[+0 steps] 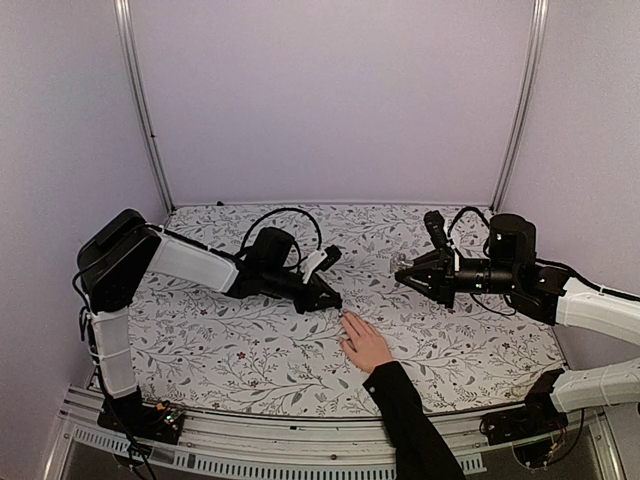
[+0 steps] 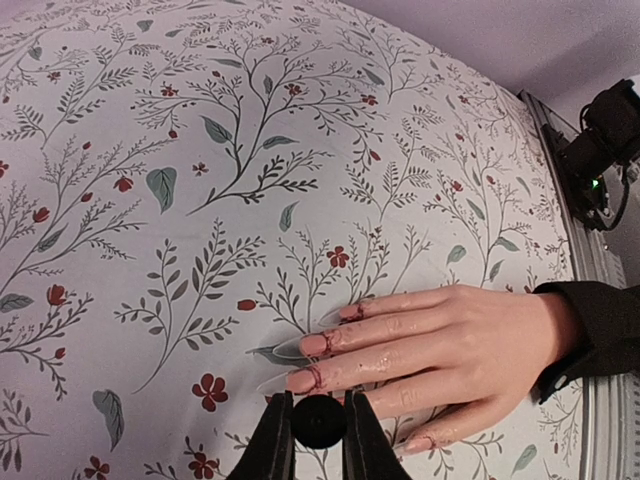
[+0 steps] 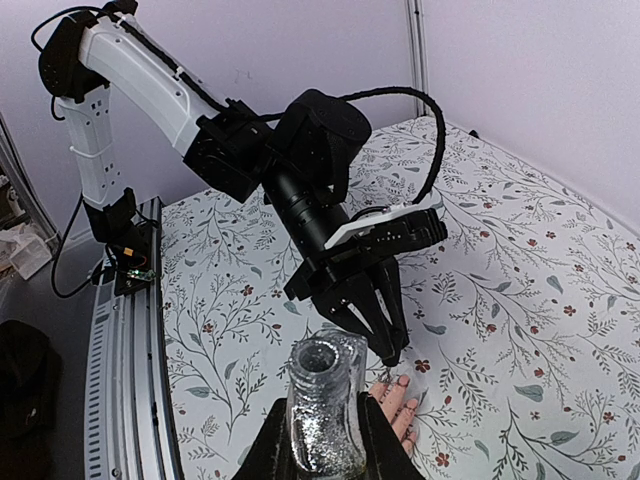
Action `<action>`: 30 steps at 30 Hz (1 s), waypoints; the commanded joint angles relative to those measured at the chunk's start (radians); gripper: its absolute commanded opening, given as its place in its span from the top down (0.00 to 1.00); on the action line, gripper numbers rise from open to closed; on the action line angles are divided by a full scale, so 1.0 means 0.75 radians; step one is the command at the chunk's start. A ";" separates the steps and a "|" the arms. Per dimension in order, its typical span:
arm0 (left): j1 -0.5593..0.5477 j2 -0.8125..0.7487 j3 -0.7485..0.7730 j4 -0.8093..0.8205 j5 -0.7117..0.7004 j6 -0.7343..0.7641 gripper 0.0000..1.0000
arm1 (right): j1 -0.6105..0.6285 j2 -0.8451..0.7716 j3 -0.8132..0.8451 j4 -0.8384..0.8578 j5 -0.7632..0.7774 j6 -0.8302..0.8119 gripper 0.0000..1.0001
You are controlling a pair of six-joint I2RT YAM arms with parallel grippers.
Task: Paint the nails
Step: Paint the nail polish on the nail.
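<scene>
L tool [image 2: 318, 408] grips cap [image 2: 319, 425] by nails [image 2: 272, 384] (R tool [image 3: 325, 440]: bottle [image 3: 322, 378]).

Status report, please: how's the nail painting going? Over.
Left gripper shut on black cap, by the nails. Right gripper shut on open glitter bottle. Nothing blocking.

jaws: clamped on black cap [image 2: 318, 422] | nails [image 2: 312, 344]: just beside cap

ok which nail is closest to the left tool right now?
The nail third from the top in the left wrist view, just above the left tool and the black cap it grips. The others lie farther up or off right.
</scene>
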 commanded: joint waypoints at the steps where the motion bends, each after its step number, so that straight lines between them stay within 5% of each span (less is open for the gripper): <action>1: -0.004 0.019 0.031 -0.013 -0.011 0.010 1.00 | -0.009 -0.006 -0.005 0.025 0.002 0.006 1.00; 30: 0.020 0.044 0.033 -0.009 -0.033 -0.002 1.00 | -0.009 -0.013 -0.009 0.025 0.004 0.006 1.00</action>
